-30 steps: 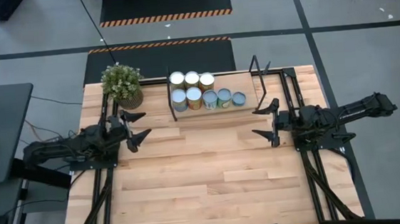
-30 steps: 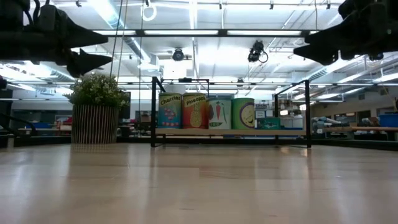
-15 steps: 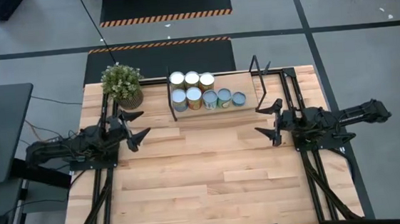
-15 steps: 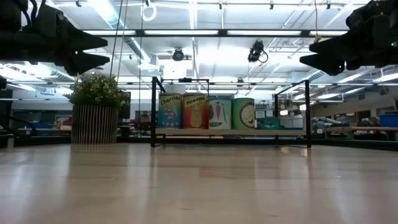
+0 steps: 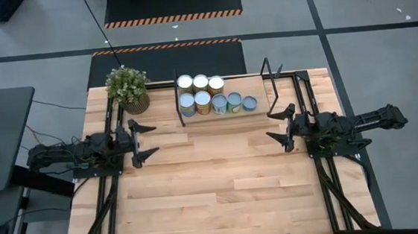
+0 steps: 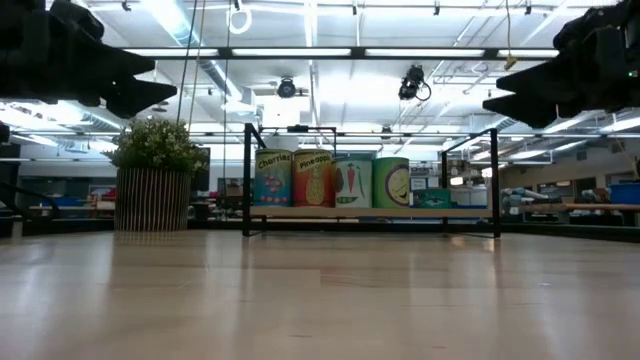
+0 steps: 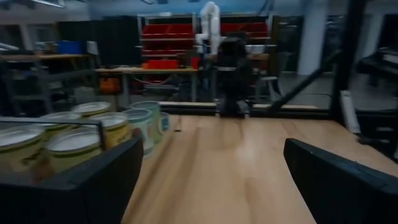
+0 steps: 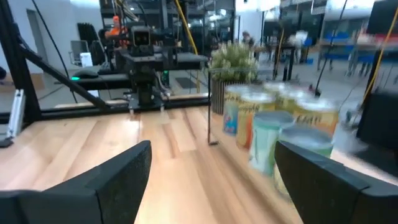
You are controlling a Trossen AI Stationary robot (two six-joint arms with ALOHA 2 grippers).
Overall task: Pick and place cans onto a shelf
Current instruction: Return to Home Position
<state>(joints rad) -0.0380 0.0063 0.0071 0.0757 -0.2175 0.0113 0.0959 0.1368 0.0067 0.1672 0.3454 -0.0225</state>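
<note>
The left gripper (image 5: 149,140), spread wide and empty, hovers over the left side of the light wooden surface (image 5: 214,180), facing the right gripper (image 5: 272,126), equally wide and empty, on the right. Both hang well apart from the eight small metal cans (image 5: 209,94) with pale round tops, packed in two rows on the low black-framed shelf (image 5: 270,82) at the far edge. They are likely parked clear so nothing shelved gets knocked.

In the low view, left of centre, the leftmost can (image 6: 272,180) on the shelf (image 6: 370,212) reads "Cherries". The orange can (image 6: 313,180) just beside it reads "Pineapple". Labels on the other cans (image 6: 391,182) cannot be read.
</note>
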